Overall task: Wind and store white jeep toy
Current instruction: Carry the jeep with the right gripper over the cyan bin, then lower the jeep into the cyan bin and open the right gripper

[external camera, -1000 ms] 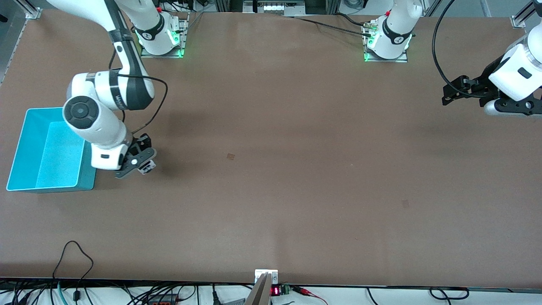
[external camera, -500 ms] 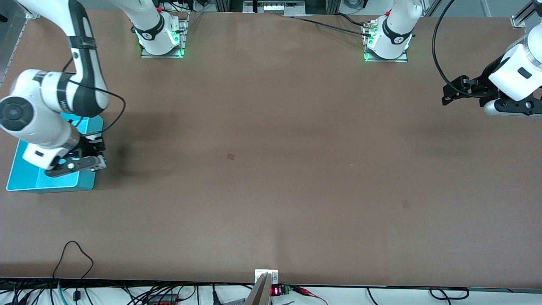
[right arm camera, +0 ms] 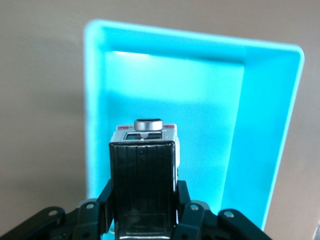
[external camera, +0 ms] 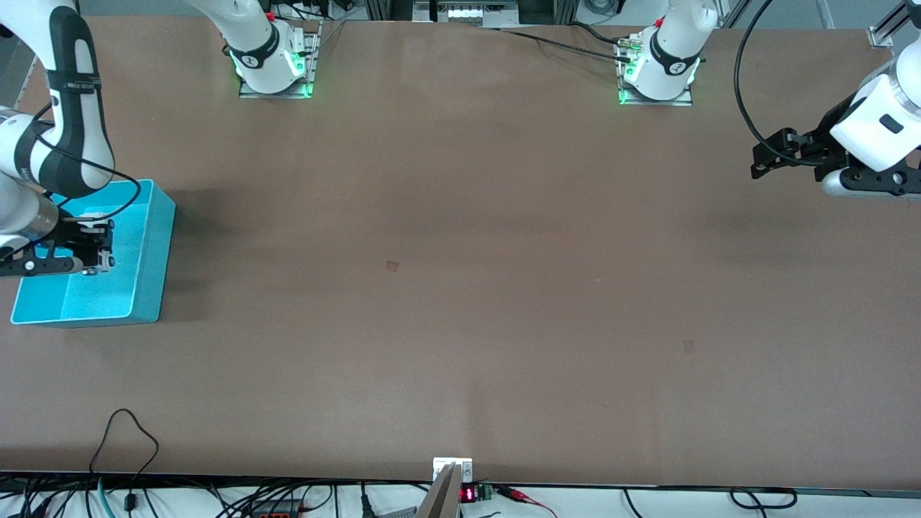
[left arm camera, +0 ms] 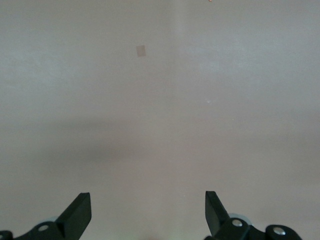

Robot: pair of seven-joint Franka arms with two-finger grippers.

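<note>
Right fingers (right arm camera: 142, 200) clamp white jeep toy (right arm camera: 145, 134) over bin (right arm camera: 95, 100) — left fingers (left arm camera: 80, 212) apart.

Layout at this moment. A bin (external camera: 147, 248) sits at the middle left edge of the front view, at the right arm's end of the table (external camera: 460, 288). The right gripper (external camera: 97, 248) hangs over the bin's interior with the white jeep toy (right arm camera: 145, 131) clamped between its fingers (right arm camera: 143, 190); in the right wrist view the toy lies at centre frame, above the bin floor. The left gripper (external camera: 764, 160), fingers spread, waits at the upper right of the front view, over bare table at the left arm's end.
</note>
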